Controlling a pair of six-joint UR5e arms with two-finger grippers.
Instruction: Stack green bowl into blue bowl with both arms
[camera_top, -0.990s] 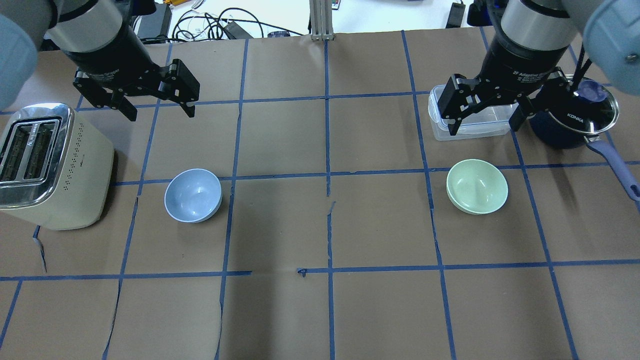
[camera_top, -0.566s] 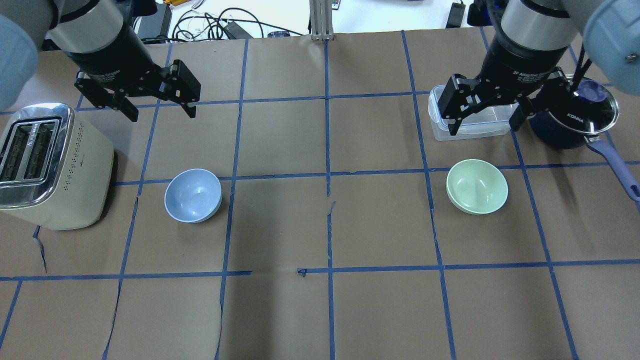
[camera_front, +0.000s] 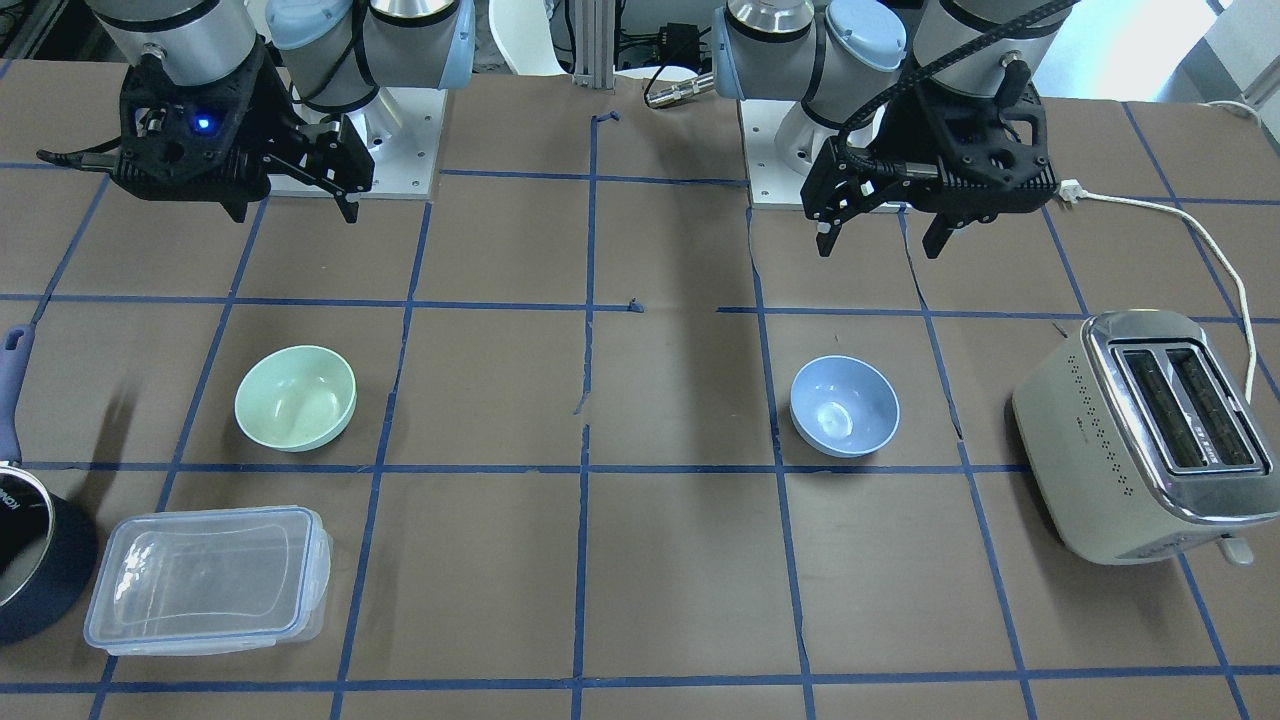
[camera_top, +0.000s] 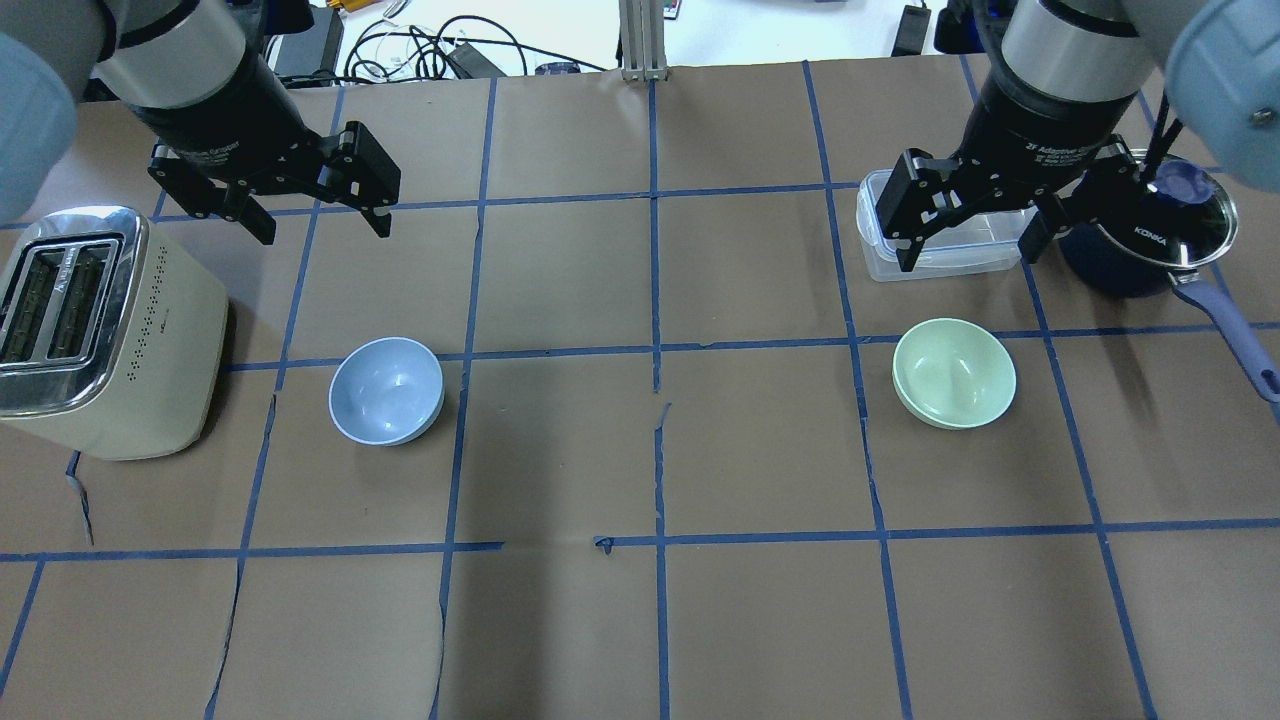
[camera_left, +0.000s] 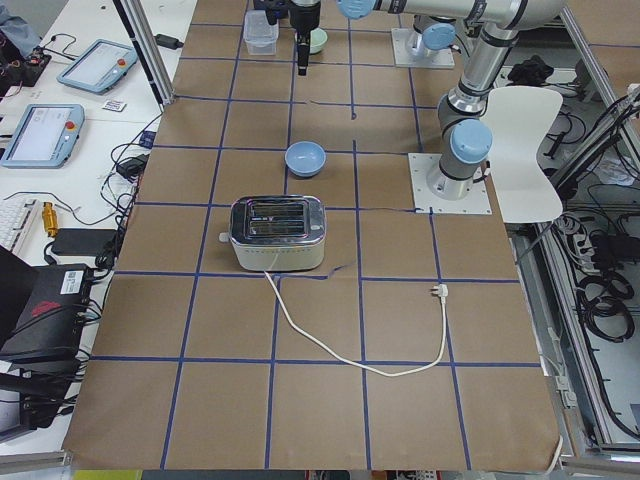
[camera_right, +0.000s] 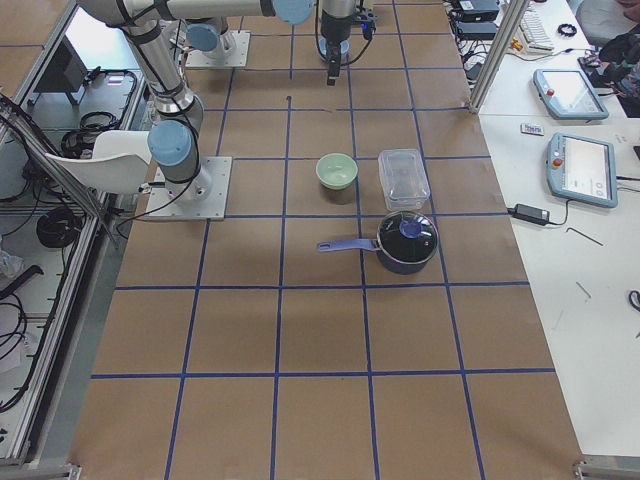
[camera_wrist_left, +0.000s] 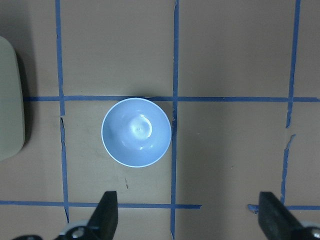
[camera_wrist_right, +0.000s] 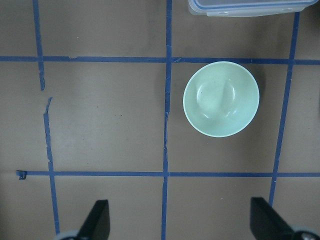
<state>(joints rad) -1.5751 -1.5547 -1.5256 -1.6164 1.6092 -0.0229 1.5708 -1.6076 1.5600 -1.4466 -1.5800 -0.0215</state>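
The pale green bowl (camera_top: 954, 373) sits upright on the table's right half; it also shows in the front view (camera_front: 295, 397) and the right wrist view (camera_wrist_right: 221, 98). The light blue bowl (camera_top: 386, 390) sits upright on the left half, seen too in the front view (camera_front: 844, 405) and the left wrist view (camera_wrist_left: 136, 131). My left gripper (camera_top: 323, 230) hangs open and empty above the table, beyond the blue bowl. My right gripper (camera_top: 967, 260) hangs open and empty above the table, beyond the green bowl. Both bowls are empty and far apart.
A cream toaster (camera_top: 100, 330) stands left of the blue bowl, its cord (camera_front: 1200, 240) trailing toward the robot. A clear lidded container (camera_front: 205, 580) and a dark navy saucepan (camera_top: 1150, 240) with a glass lid lie beyond the green bowl.
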